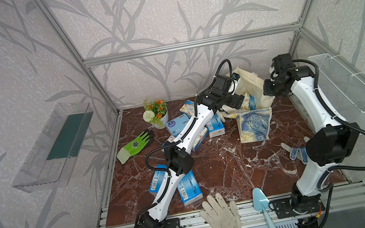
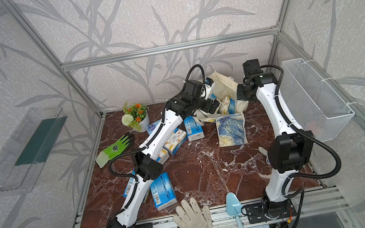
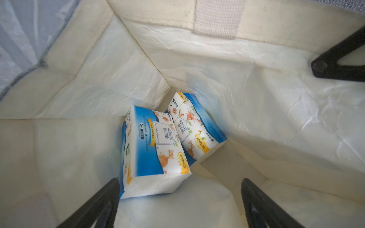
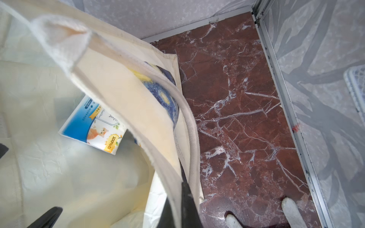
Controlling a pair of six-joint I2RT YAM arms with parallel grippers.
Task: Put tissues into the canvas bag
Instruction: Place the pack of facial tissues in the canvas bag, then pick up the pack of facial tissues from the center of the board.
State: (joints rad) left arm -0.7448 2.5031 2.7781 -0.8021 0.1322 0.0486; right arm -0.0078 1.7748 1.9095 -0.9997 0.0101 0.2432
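Cream canvas bag [image 1: 254, 86], far right: the right gripper [image 4: 184, 199] pinches its rim so the mouth gapes. The left gripper [image 3: 180, 183], spread empty, hangs over two tissues [image 3: 156, 150] lying inside.

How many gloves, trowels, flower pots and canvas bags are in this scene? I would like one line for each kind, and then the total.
3 gloves: green glove, off-white glove, blue-dotted glove
1 trowel
1 flower pot
1 canvas bag
Total: 6
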